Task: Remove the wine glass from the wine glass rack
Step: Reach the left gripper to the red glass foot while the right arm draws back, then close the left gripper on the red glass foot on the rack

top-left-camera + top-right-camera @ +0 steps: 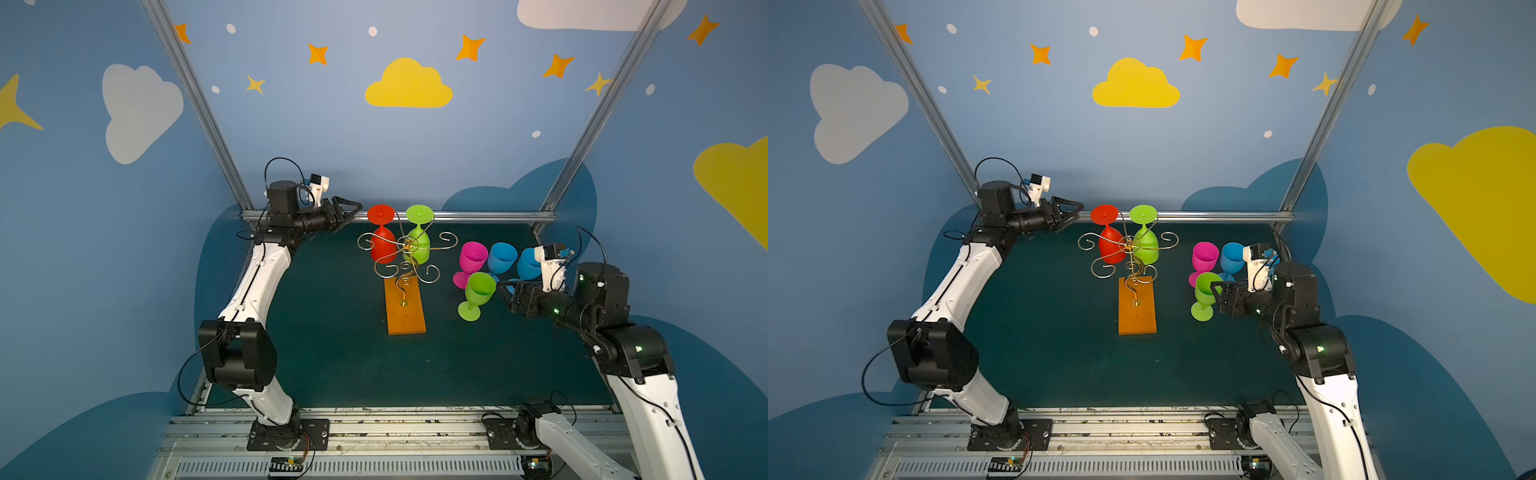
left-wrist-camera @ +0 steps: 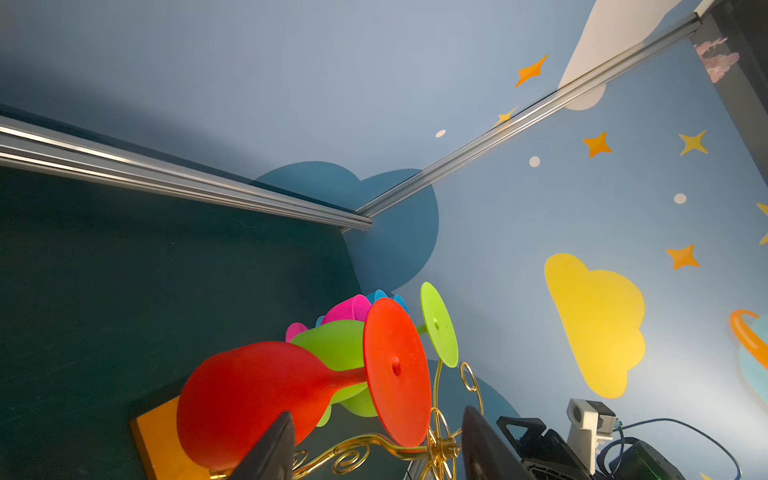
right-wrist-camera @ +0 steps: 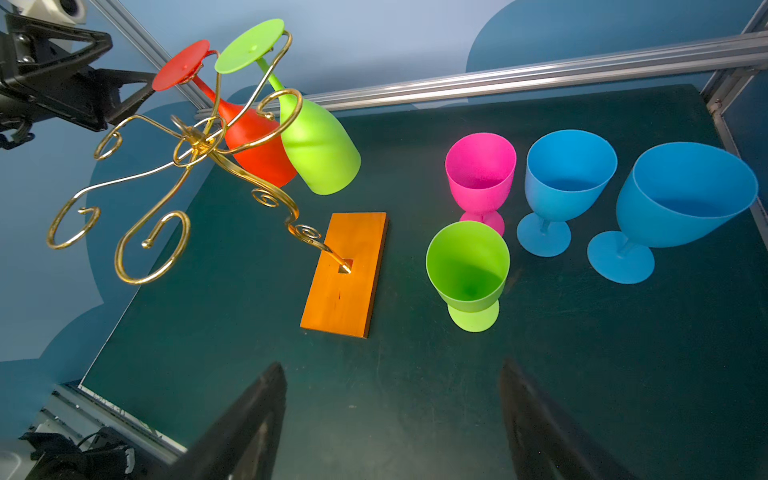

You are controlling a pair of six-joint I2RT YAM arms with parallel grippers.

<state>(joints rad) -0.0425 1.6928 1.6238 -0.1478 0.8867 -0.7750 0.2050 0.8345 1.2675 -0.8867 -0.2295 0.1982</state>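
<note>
Near the middle of the dark green table [image 1: 332,357], the rack [image 1: 406,309] stood on its orange base. A red glass [image 1: 382,246] and a green glass [image 1: 419,246] hung bowl-down from its gold wire arms, side by side toward the back. At the back left, the left claw [image 1: 352,215] was level with the red glass's foot, just beside it and not touching, its jaws partly apart and holding nothing. To the right, a pink cup [image 1: 473,257], two blue cups [image 1: 502,257] [image 1: 528,264] and a green cup [image 1: 480,289] stood upright. The right claw [image 3: 392,374] hung high near them, jaws wide apart and empty.
</note>
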